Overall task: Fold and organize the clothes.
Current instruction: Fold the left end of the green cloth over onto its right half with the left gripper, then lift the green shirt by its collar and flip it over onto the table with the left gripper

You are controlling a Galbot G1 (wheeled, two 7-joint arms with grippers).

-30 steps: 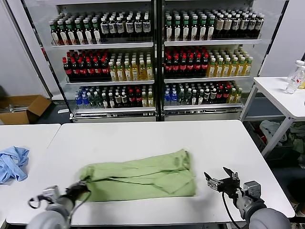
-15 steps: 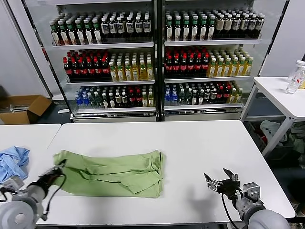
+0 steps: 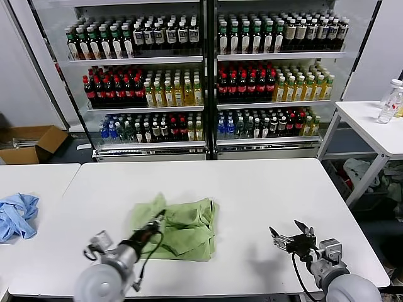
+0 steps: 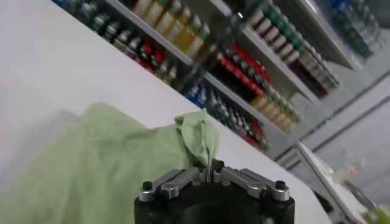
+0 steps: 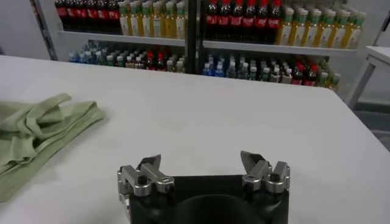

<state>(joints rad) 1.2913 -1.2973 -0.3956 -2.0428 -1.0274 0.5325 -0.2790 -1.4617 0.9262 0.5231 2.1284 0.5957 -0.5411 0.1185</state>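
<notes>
I have two tools in play and one shirt point(image 3: 179, 228) to deal with. My left tool point(image 3: 153, 225) is closed tight on a pinch of the shirt's green cloth, holding that edge lifted above the rest of the garment; in the left wrist view the gathered fabric point(image 4: 198, 137) rises as a small peak straight out from between the closed fingers point(image 4: 177, 181). The shirt lies bunched and partly doubled over on the white worktop point(image 3: 271, 189), a little left of its middle, with the raised flap on its left side and the flatter layers spreading to the right. My right tool point(image 3: 294, 241) hangs just above the worktop near its front right part, well apart from the shirt, its two fingers point(image 5: 148, 165) spread wide and holding nothing; from the right wrist view the shirt point(image 5: 39, 131) shows as a crumpled green heap off to one side. One light blue garment point(image 3: 16, 215) sits crumpled on a second worktop point(image 3: 38, 173) to the left, separate from the first. Behind stand two glass-fronted coolers point(image 3: 208, 75), side by side, each with three shelves of bottles in view. One cardboard box point(image 3: 30, 143) rests on the floor at far left, and a third worktop point(image 3: 371, 126) at far right carries a clear bottle point(image 3: 390, 100).
</notes>
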